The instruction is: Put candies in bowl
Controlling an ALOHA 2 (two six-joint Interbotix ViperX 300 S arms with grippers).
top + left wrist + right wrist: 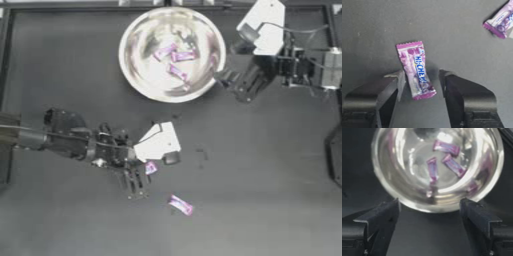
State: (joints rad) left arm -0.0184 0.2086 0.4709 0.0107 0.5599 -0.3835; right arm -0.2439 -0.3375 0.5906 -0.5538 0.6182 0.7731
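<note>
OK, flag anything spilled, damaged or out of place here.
Nothing stands out. Three candies lie in the upright bowl; two remain on the table, one between the left hand's open jaws, one beyond. The right hand waits open beside the bowl.

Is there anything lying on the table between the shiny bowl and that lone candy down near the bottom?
In the top view, between the bowl and the lone candy sit the left gripper and its white wrist part; another candy lies between its open jaws.

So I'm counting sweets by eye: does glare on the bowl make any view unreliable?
Top view: glare washes the bowl; three candies still show. Right wrist view: reflections add purple ghosts. Left wrist view: no glare; a candy lies between the open left hand.
</note>
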